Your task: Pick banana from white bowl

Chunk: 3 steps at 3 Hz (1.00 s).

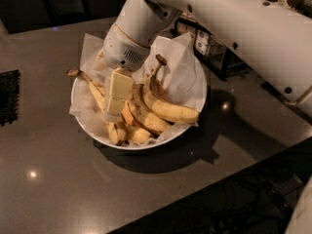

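The speckled banana (pixel 96 94) lies along the left side of the white bowl (pixel 141 145), its stem at the rim. The claw (pixel 115 115) hangs over its lower half; whether it is open or gripping, I cannot tell. The bowl sits on the dark tabletop (pixel 58 179).

One gripper (pixel 116 106) down in one bowl (pixel 146 147): one speckled banana (pixel 94 88) at its jaws, several joined bananas (pixel 168 110) beside them.

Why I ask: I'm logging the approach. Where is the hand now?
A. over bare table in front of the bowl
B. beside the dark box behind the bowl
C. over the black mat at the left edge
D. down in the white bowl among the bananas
D: the hand sits low inside the white bowl's rim, over the speckled banana lying at the bowl's left side.
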Tool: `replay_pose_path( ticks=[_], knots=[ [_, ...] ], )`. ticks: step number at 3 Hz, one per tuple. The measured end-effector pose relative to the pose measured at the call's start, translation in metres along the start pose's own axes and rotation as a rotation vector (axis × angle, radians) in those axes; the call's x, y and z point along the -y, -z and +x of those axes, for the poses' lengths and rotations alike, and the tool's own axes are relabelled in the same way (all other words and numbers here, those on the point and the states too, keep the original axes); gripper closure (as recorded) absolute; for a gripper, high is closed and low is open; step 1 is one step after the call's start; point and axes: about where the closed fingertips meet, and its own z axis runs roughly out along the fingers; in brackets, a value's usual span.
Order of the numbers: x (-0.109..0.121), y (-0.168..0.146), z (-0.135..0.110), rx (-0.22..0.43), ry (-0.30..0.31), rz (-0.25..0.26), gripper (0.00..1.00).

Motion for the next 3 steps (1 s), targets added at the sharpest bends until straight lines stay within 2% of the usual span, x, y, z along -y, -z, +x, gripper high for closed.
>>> replay_pose_path(
  ticks=[1, 3],
  knots=[
    [-0.0016, -0.0042, 0.0003, 0.010, -0.006, 0.005, 0.19],
    [-0.0062, -0.0127, -0.0014, 0.003, -0.022, 0.027, 0.64]
  ],
)
